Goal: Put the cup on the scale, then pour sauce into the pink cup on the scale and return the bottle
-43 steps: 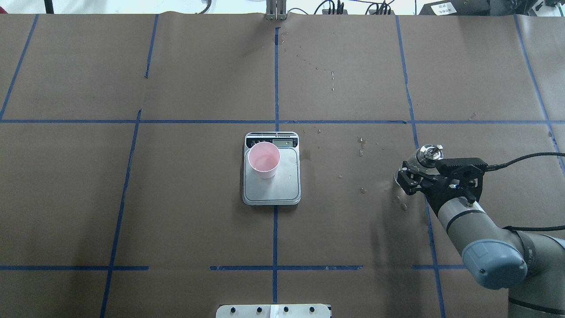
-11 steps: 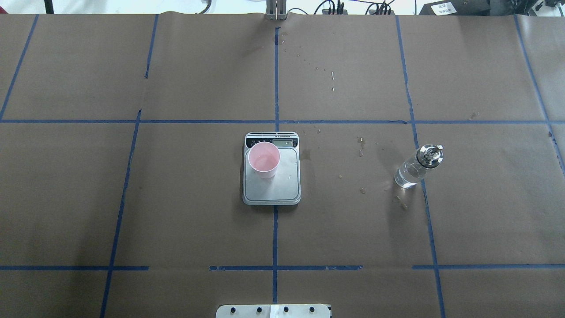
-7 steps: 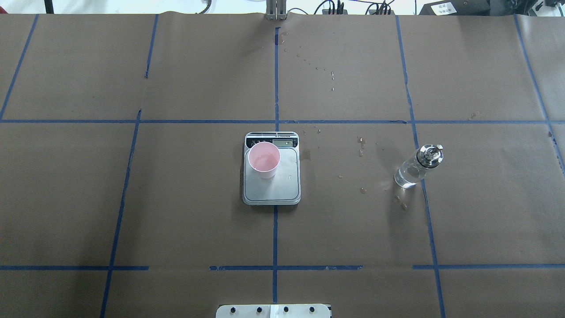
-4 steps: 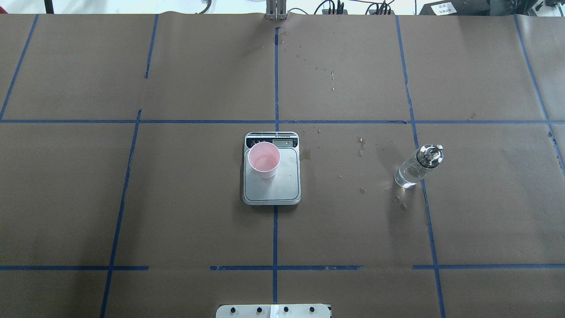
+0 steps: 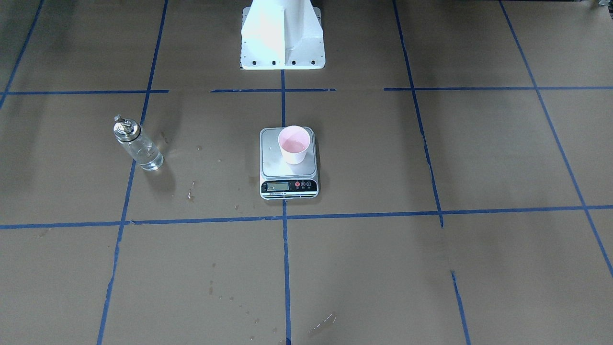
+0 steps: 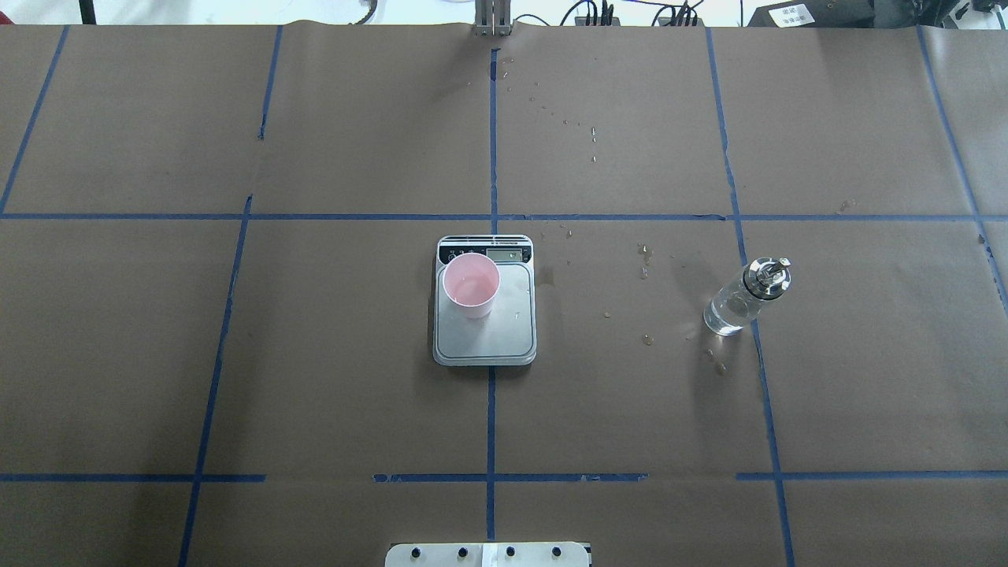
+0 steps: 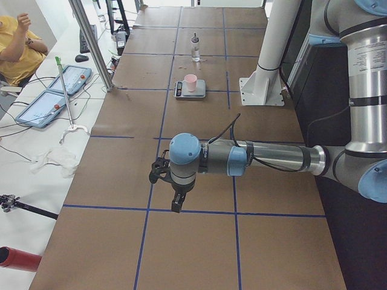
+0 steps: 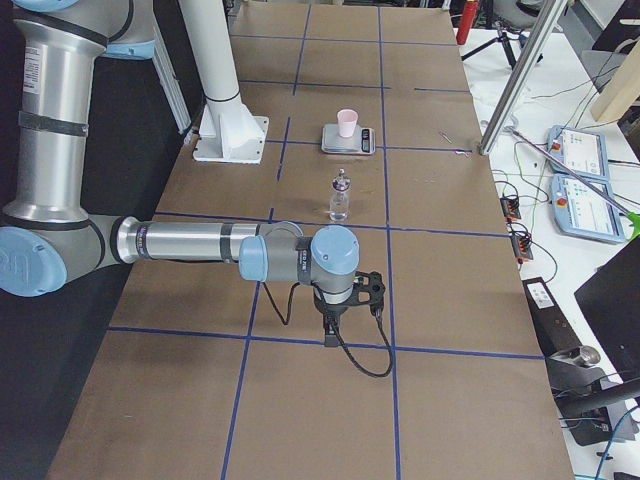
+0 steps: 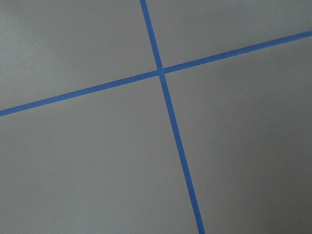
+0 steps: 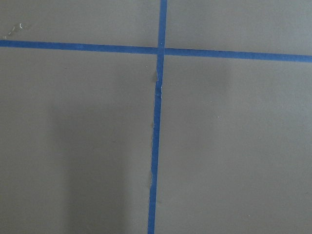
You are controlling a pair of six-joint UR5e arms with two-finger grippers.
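Note:
The pink cup [image 6: 471, 285] stands upright on the back left part of the steel scale [image 6: 504, 339] at the table's middle, on its right in the front-facing view [image 5: 294, 143]. The clear glass bottle [image 6: 744, 298] with a metal spout stands upright on the paper to the right, partly full of clear sauce, and nothing holds it. My left gripper [image 7: 175, 204] hangs over bare paper far from the scale. My right gripper [image 8: 335, 325] hangs over bare paper a short way from the bottle [image 8: 340, 197]. I cannot tell if either is open or shut.
Brown paper with blue tape lines [image 6: 491, 157] covers the table. Small wet spots [image 6: 646, 339] lie between scale and bottle. The robot's white base [image 5: 282, 33] stands on the near side of the scale. Tablets [image 7: 57, 90] and an operator [image 7: 18, 42] are off the table's far side.
Six seconds ago my right gripper was around the bottle; it has since let go and left the overhead view. Over the last second nothing has moved.

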